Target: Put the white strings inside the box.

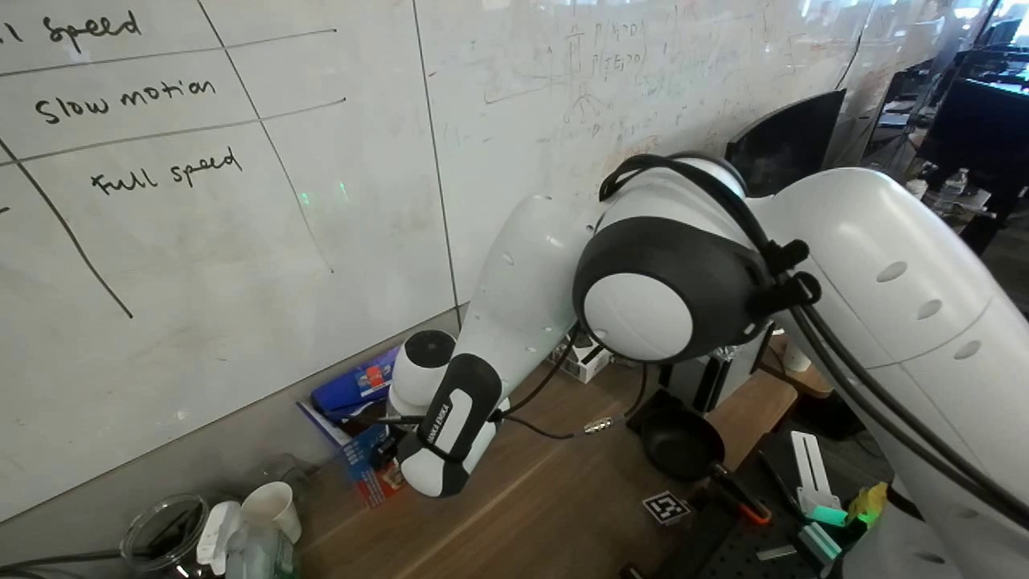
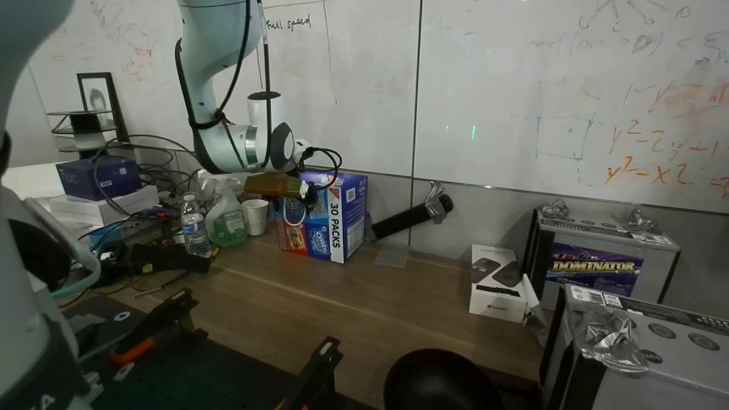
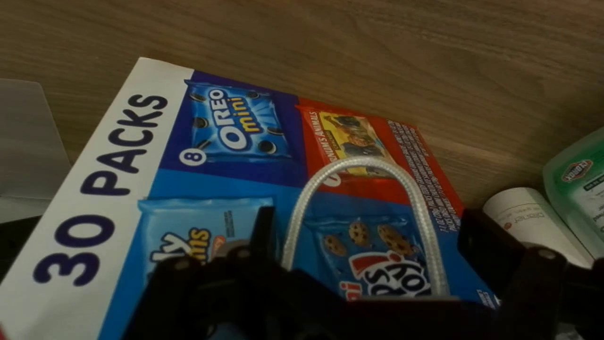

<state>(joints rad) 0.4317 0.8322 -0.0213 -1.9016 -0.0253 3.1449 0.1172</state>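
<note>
White strings [image 3: 358, 162] show against the far larger blue box [image 2: 333, 222], which stands just beyond the pincer [image 3: 369, 224], cut off in the wrist view and partly covered in both exterior views; the pincer is released, fingers [image 3: 264, 231] spread apart; one loop shows between them, its ends hidden behind the pincer's dark parts

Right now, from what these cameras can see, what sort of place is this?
Most likely a robotics lab or a tech office: handwritten equations on a whiteboard, a robot arm reaching over a wooden tabletop, and what looks like a monitor in the background suggest it.
</note>
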